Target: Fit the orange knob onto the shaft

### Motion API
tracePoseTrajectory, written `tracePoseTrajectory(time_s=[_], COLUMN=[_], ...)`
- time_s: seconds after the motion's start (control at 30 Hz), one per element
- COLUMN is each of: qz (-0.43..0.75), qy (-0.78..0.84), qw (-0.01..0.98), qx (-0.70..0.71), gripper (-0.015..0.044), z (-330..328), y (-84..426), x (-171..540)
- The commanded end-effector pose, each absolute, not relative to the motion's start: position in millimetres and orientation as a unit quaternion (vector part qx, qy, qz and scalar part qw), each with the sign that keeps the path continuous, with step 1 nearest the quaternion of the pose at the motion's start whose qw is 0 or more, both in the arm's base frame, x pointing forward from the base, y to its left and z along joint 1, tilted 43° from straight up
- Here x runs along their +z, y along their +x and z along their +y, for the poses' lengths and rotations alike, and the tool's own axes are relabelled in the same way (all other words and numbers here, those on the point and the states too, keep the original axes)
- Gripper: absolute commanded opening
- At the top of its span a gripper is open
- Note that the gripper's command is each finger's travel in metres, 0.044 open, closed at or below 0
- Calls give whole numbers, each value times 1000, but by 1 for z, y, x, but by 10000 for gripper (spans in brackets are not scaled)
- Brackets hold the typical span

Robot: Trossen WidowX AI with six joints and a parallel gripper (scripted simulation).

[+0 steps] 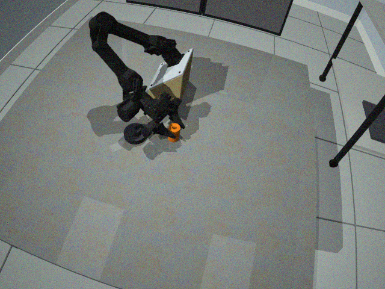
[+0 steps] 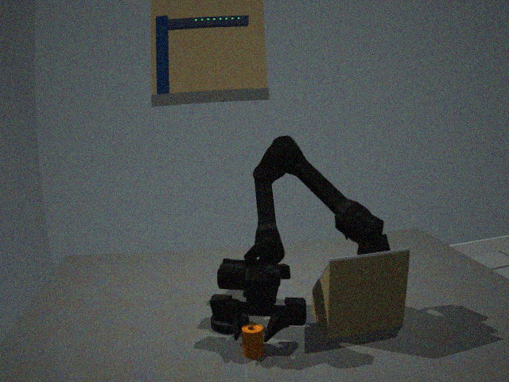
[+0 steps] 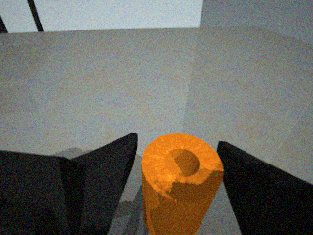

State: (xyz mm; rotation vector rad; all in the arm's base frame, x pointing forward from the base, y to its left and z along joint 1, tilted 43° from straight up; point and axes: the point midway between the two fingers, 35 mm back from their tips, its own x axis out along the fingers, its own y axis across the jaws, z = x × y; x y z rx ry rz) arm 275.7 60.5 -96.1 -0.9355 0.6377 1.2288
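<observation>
The orange knob point(image 1: 177, 133) point(image 2: 252, 347) point(image 3: 176, 211) stands upright on the grey floor surface, its hole facing up. The gripper point(image 1: 178, 132) point(image 2: 250, 340) point(image 3: 178, 139) is open around the upper part of the knob, with one finger on each side. In the wrist view a narrow gap shows on the knob's left, and the right finger is very close to it. The round dark pedestal point(image 1: 129, 138) point(image 2: 222, 327) is beside the gripper, left of the knob, partly behind a finger in the exterior view. Its shaft is hard to make out against the dark, and its flat side cannot be seen.
A wedge-shaped box point(image 1: 177, 74) point(image 2: 366, 296) with a white top stands at the arm's base, close behind the gripper. Black poles point(image 1: 357, 133) stand at the right in the top view. A tan panel point(image 2: 213, 61) is on the wall.
</observation>
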Motion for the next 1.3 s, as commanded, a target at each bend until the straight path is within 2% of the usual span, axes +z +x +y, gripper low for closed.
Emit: tracePoseTrajectory(time_s=[0.0,0.03,0.27,0.57,0.8,1.03,1.27], qz=[282,282,282,282,282,289,533], qy=[-414,-414,-414,-414,-415,-414,-456], qw=[672,672,672,672,671,670,551], qx=[546,546,546,546,545,545,452], gripper=[260,260,440,440,440,440,440], z=[61,61,61,62,109,114,119], y=[276,276,276,276,267,265,258], x=[-96,-96,-96,-95,-42,-38,-63])
